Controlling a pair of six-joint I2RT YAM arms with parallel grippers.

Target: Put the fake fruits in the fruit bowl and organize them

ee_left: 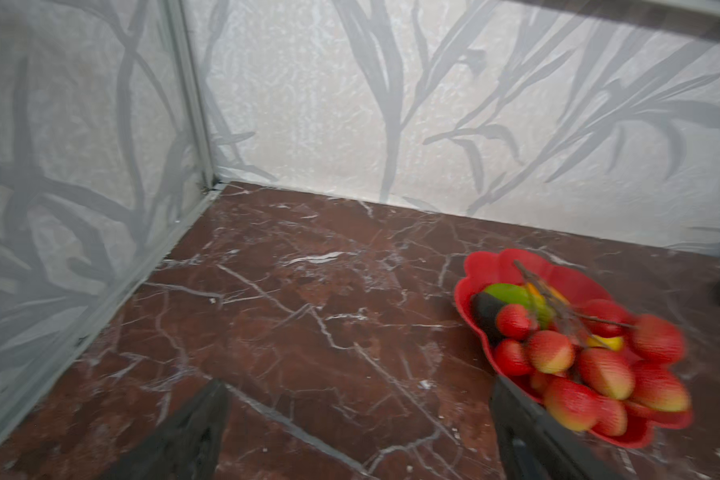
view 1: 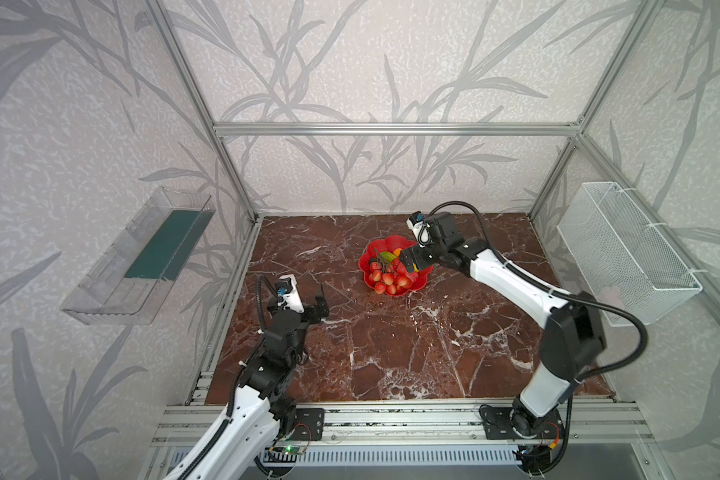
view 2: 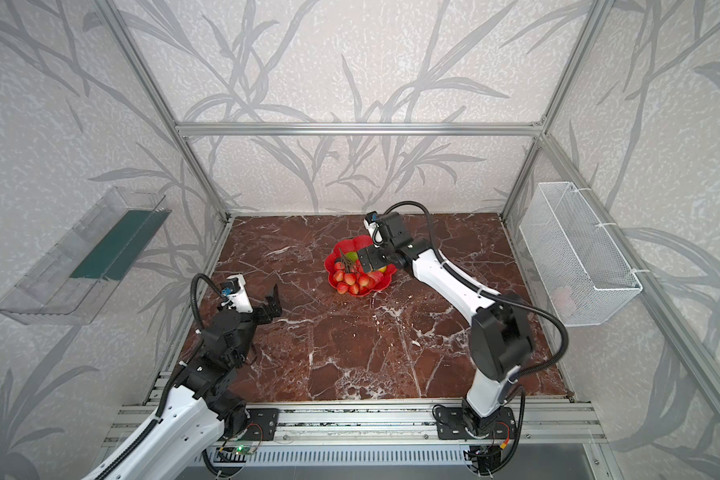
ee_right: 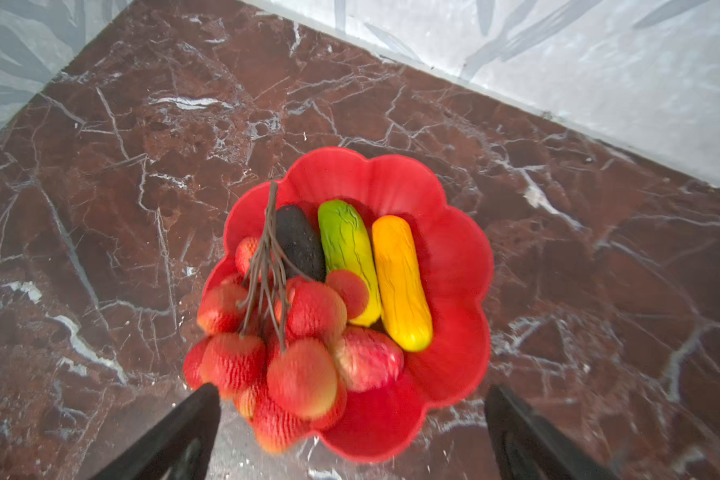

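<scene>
Fruit bowl (view 1: 393, 242) stands on the marble worktop (view 1: 391, 357), toward the back wall and about midway from left to right in both top views. It is red with a petal-shaped rim. In the right wrist view I see three long fruits lying side by side inside it: the dark avocado shape (ee_right: 298, 241), then the green-yellow oblong (ee_right: 346, 245), then the yellow-orange oblong (ee_right: 402, 282). The bunch of red berries (ee_right: 292, 345) lies partly on top of them. Its brown stem passes along the avocado shape, and some berries reach over the rim of the bowl. One pink-red fruit (ee_right: 368, 359) sits just beside the bunch, near the end of the yellow-orange oblong.

The right end effector (ee_right: 352, 392) hovers over the bowl. Its jaws are spread wide and nothing is between them. The left end effector (ee_left: 358, 384) is well apart from the bowl, over the left part of the worktop, also released and holding nothing
</scene>
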